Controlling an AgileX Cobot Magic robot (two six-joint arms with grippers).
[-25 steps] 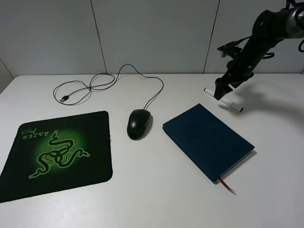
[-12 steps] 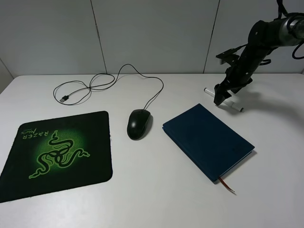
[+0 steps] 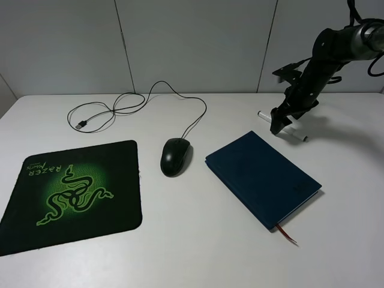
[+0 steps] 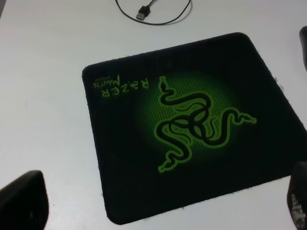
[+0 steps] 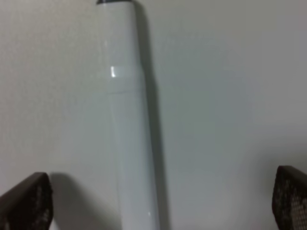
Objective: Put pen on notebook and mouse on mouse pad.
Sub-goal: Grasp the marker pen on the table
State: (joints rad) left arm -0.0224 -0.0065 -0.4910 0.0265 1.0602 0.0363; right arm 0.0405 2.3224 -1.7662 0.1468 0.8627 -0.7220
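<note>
Your left gripper (image 4: 160,201): jaws wide apart, mouse pad (image 4: 192,124) flat below and between them. Notebook (image 3: 263,178) and mouse (image 3: 175,156) lie outside both jaws. Your right gripper (image 5: 157,199): jaws apart, pen (image 5: 132,120) lying between them, touching neither.

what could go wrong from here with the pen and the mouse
1. The right gripper is open around the pen, which lies a little off centre, so one side may touch first and roll it on the smooth table.
2. The pen is round and could roll off the notebook once released.
3. The mouse trails a long looped cable, which might drag or tug it off the mouse pad.
</note>
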